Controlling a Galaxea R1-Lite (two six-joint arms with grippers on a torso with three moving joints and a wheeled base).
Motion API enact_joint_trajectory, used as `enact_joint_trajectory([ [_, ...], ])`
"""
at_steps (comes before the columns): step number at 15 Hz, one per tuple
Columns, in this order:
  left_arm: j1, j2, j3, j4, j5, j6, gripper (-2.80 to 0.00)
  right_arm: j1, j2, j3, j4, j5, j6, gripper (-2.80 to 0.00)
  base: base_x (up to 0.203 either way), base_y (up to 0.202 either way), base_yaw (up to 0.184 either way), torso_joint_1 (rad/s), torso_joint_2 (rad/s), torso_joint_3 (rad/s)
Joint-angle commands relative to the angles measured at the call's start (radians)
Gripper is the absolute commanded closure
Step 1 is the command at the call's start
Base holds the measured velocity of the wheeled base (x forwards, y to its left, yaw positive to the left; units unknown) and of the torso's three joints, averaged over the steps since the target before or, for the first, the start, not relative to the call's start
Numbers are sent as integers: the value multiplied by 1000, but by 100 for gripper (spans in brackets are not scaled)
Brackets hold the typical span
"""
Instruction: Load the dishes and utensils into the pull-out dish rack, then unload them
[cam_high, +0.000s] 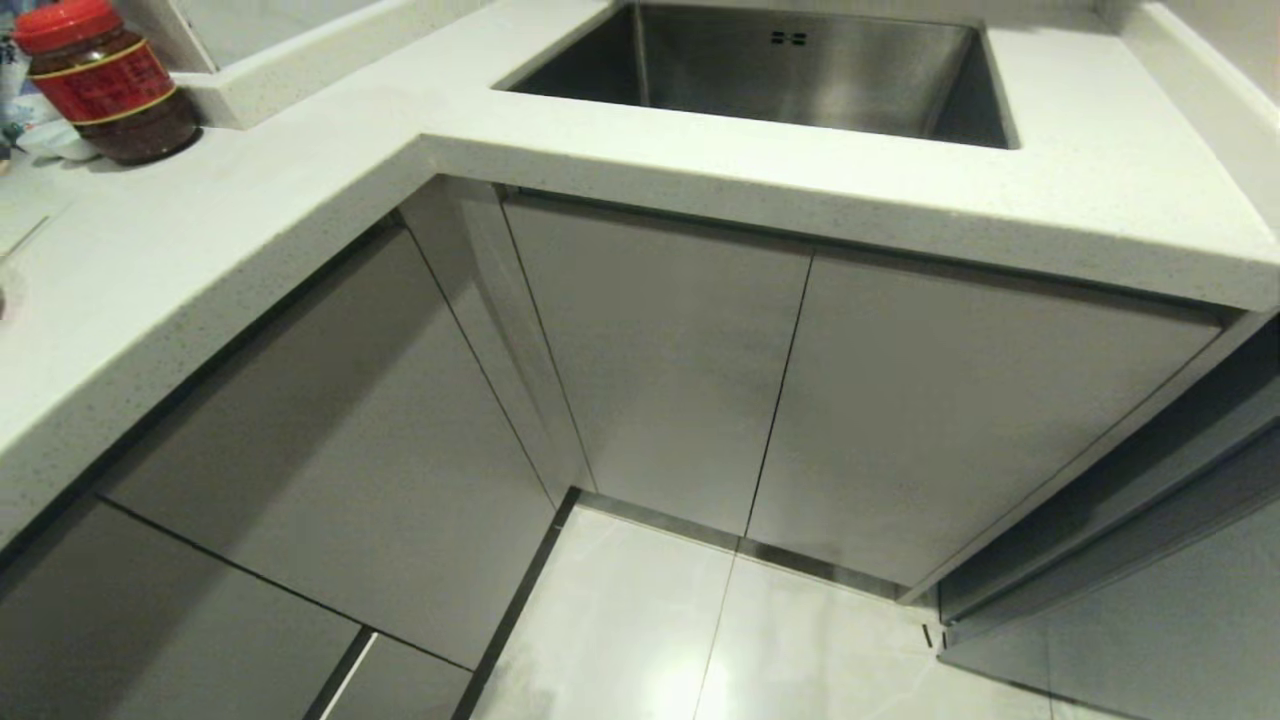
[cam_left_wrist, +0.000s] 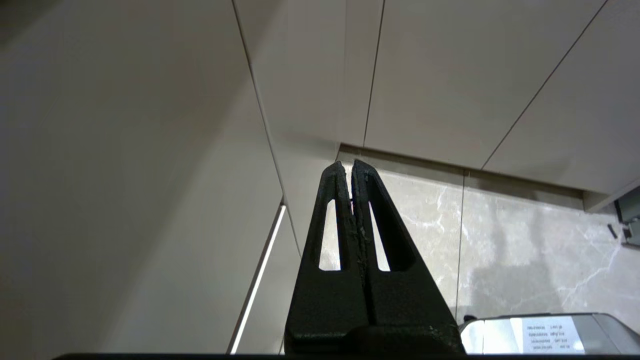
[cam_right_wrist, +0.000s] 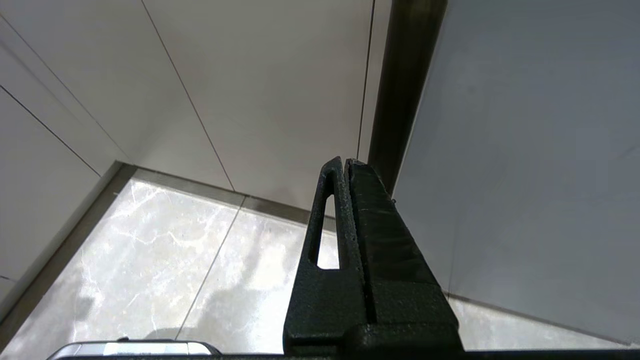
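Head view is looking down at a corner of white speckled countertop (cam_high: 250, 230) with a steel sink (cam_high: 790, 75) set into it; grey cabinet doors (cam_high: 660, 350) are standing closed below. A red-lidded jar (cam_high: 105, 85) of dark paste is sitting on the counter at far left. Glossy marble floor tiles (cam_high: 640, 640) are showing at the foot of the cabinets.

Few of the task items are showing: a small white bowl beside the jar and the thin tip of a utensil at the left edge of the head view, but no plate or pull-out dish rack in any view. At the right edge of the head view a panel (cam_high: 1120, 560) is standing out from the cabinet line, possibly a pulled-out front, hard to tell at this angle.

Neither arm is appearing in the head view. Left gripper (cam_left_wrist: 350, 167) is hanging low, pointing at the floor in front of the closed doors, fingers pressed together, pinching nothing. Right gripper (cam_right_wrist: 345, 162) is doing the same near a grey panel (cam_right_wrist: 525, 150) with a dark gap beside it, fingers pressed together, nothing between them. Part of the robot base (cam_left_wrist: 540, 332) is peeking in under the left gripper.
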Motion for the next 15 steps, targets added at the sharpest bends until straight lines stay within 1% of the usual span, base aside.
enact_joint_trajectory([
  [1, 0, 3, 2, 6, -3, 1, 0, 0, 1, 26, -1, 0, 0, 0, 0, 0, 0, 3, 7, 164],
  [15, 0, 3, 6, 0, -4, 5, 0, 0, 1, 27, -1, 1, 0, 0, 0, 0, 0, 2, 2, 202],
])
